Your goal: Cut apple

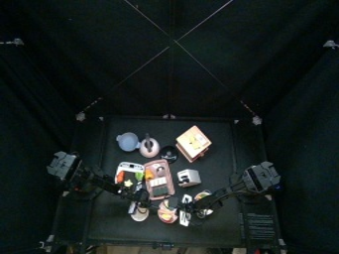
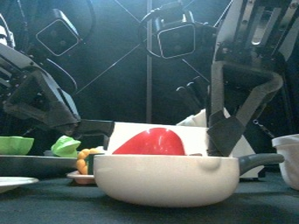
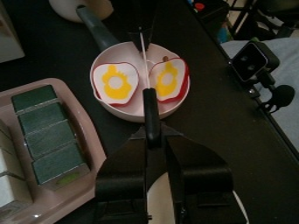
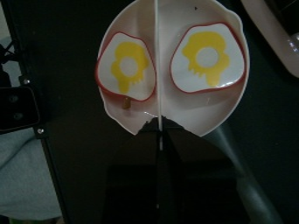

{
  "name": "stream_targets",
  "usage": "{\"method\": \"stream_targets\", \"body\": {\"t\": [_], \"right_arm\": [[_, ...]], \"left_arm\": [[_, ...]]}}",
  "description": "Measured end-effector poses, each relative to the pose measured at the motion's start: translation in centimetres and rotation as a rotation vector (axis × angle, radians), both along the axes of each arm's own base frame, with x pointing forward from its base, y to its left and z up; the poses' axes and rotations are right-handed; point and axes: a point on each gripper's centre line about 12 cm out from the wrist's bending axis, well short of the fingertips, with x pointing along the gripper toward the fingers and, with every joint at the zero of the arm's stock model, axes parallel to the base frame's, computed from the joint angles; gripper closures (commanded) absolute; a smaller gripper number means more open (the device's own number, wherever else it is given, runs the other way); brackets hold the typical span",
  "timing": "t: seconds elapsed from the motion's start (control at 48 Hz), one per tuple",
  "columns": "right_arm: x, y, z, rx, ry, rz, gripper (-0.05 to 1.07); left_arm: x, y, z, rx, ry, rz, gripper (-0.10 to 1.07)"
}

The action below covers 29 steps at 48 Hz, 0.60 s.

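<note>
Two halves, that's what we have: the apple [image 4: 208, 57] lies split open in the white bowl [image 2: 152, 179] at the front edge of the table, white cut faces and yellow cores turned up, red skin showing over the rim from the front.

Right between the halves stands the knife [image 4: 158, 96], blade edge-on down the gap. The right gripper [image 4: 159, 175] has it, jaws pinched nearly shut on the far end of the blade, coming down at the bowl's right side.

On the other side, the left gripper [image 3: 149, 156] has its jaws drawn in around a dark handle [image 3: 149, 114] that runs to the bowl's rim. It looks like the knife's handle, though I can't make out the joint for sure.

Further back sits the pinkish tray [image 3: 73, 103], well out of play.

My read: the cut itself is through, and this is the tail of the stroke. The next move calls for a straight lift of the blade out of the gap, without nudging either half, with the left gripper lifting the knife by its handle.
</note>
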Motion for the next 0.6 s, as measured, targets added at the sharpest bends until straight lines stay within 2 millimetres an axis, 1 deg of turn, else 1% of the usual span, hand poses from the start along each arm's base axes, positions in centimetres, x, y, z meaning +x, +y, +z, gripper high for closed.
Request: {"method": "stream_targets", "body": {"t": [0.312, 0.375, 0.5, 0.604], "right_arm": [[0.0, 0.0, 0.0, -0.001, -0.001, 0.001, 0.68], [0.0, 0.0, 0.0, -0.002, -0.001, 0.002, 0.67], [0.1, 0.0, 0.1, -0.015, -0.001, 0.015, 0.66], [0.1, -0.1, 1.0, -0.025, -0.017, 0.025, 0.61]], "left_arm": [[0.0, 0.0, 0.0, 0.001, -0.002, -0.001, 0.60], [0.1, 0.0, 0.1, 0.000, -0.003, 0.001, 0.60], [0.3, -0.1, 0.9, -0.006, -0.027, -0.003, 0.60], [0.3, -0.1, 2.1, -0.018, -0.064, -0.001, 0.60]]}}
